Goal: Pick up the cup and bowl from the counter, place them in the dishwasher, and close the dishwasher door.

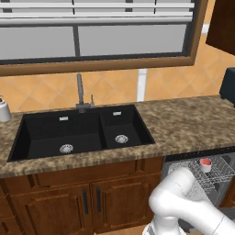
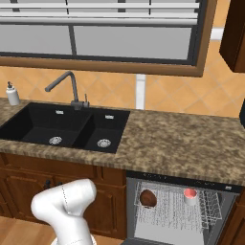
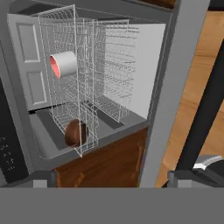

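The dishwasher [image 2: 179, 184] stands open under the counter [image 2: 182, 143], with its pale wire rack [image 2: 210, 208] pulled out. A red-lined grey cup [image 2: 190, 195] [image 1: 205, 164] [image 3: 63, 64] rests in the rack. A brown bowl [image 2: 148, 197] [image 3: 75, 132] sits in the same rack, left of the cup. The grey dishwasher door [image 3: 168, 87] hangs open and runs down the right half of the hand view. My gripper [image 3: 113, 178] is open and holds nothing. It is low beside the dishwasher, looking into it and touching neither dish.
A black double sink [image 1: 78, 131] with a faucet [image 1: 81, 94] is set in the counter [image 1: 193, 124], a soap dispenser [image 2: 13, 94] at its far left. Wooden cabinets [image 1: 92, 202] stand below. A dark appliance [image 1: 228, 85] sits at the counter's right. Wooden floor [image 3: 201, 65] lies beyond the door.
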Robot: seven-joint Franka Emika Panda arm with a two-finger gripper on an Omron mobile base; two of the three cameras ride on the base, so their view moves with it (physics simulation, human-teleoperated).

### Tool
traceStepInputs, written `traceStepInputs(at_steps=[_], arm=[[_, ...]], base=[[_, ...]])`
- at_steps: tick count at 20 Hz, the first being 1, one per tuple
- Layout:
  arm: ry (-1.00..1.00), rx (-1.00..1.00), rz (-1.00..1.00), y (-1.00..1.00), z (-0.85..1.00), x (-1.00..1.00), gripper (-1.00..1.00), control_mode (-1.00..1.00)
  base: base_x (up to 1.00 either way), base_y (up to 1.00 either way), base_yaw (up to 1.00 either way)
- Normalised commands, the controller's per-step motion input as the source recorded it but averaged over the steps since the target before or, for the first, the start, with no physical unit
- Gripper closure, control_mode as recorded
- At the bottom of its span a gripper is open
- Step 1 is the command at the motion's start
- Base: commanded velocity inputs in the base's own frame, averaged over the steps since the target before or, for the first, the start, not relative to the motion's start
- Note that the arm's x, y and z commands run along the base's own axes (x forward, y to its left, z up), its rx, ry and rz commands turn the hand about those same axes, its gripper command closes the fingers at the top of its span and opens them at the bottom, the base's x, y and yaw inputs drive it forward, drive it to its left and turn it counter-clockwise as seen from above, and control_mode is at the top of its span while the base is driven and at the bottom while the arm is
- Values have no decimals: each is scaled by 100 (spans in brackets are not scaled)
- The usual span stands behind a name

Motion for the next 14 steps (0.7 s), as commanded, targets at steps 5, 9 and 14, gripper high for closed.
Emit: traceStepInputs(at_steps=[5, 9, 14], arm=[[-9, 6, 0, 0, -97, -3, -100, -100], [-10, 9, 0, 0, -100, 1, -100, -100], [-13, 12, 0, -4, -98, -3, -100, -100]], base=[[0, 0, 0], [0, 0, 0], [0, 0, 0]])
